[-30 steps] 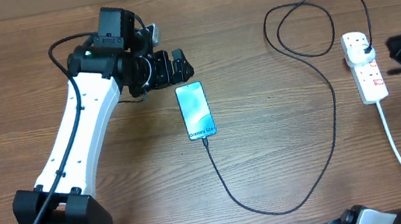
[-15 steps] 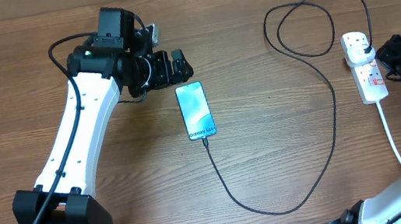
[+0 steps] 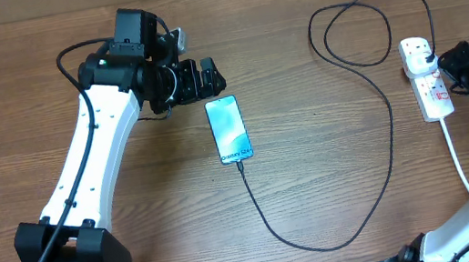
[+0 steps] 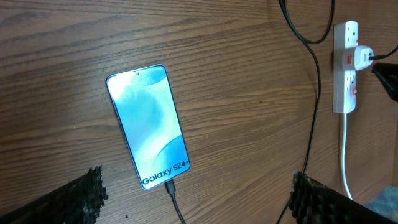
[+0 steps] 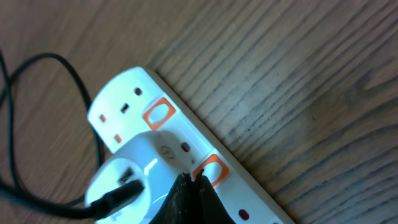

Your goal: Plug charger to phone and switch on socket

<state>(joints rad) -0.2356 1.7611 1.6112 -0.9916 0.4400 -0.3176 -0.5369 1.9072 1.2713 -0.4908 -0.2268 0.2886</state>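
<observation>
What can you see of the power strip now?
The socket is a white strip lying flat on the wooden table, with orange-red switches. A white plug carrying the black charger cable fills one outlet; the end outlet is empty. A thick white cord leaves the near end. The shut right end effector is above the socket near the switch beside the plug.

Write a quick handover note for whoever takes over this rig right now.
Left gripper: fingers open, holding nothing, by the phone's far end.
Right gripper: fingers shut, tip above the socket near the red switch beside the plug.
Done: the charger is plugged into the phone and its plug sits in the socket.
Left: press the switch. Whether it is on cannot be told.
</observation>
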